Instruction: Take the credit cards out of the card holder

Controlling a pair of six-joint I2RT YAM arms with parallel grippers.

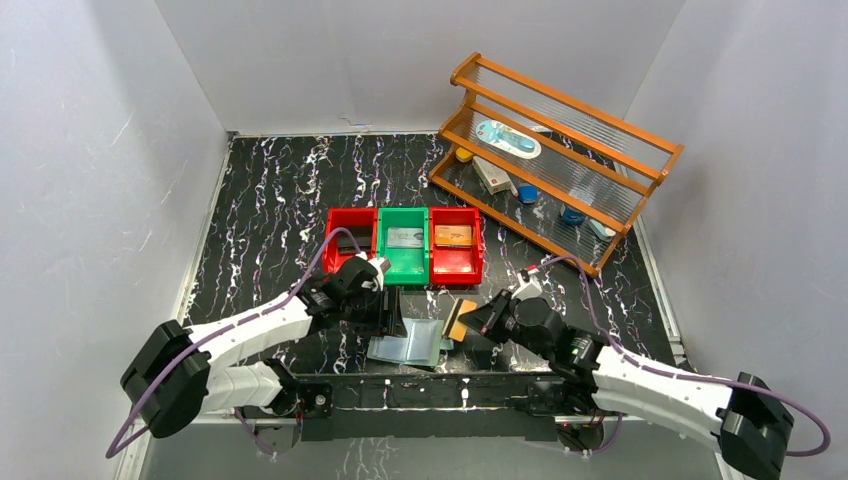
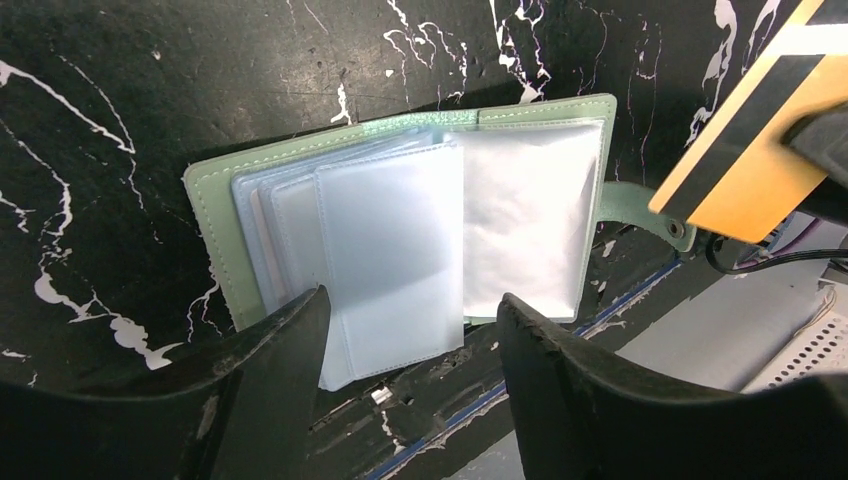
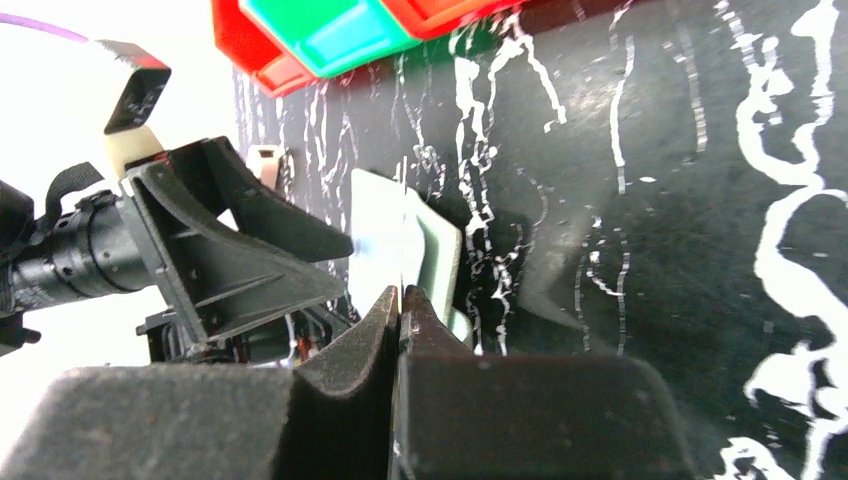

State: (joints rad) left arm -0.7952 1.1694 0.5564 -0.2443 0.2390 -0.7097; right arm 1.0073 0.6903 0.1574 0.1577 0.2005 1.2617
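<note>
The black white-veined table (image 1: 270, 200) filled the scene, and a wooden rack (image 1: 560, 110) with small items on its shelves stood at its far right corner. The left arm (image 1: 250, 325) and right arm (image 1: 650, 380) both reached inward from the near edge and met in front of a row of three bins set side by side at mid-table: a red bin (image 1: 335, 222), a green bin (image 1: 403, 262) and a second red bin (image 1: 455, 265). A silvery card (image 1: 405, 237) lay in the green bin and a tan card (image 1: 453, 236) in the right red one; something dark lay in the left red bin, too hidden to name.

The card holder (image 2: 215, 180) lay open and flat on the table close to the near edge, between the two grippers, its sage-green cover down. Its pale clear sleeves (image 2: 390, 250) were fanned upward and its strap (image 2: 640, 205) stuck out to one side.

The left gripper (image 2: 412, 300) hung over the holder's near edge with its fingers (image 2: 290, 340) well apart and nothing between them. The right gripper (image 3: 401, 295) was pinched together on the tan-gold card (image 2: 740, 150), which carried a dark stripe and was held in the air just beside the holder, clear of the sleeves
</note>
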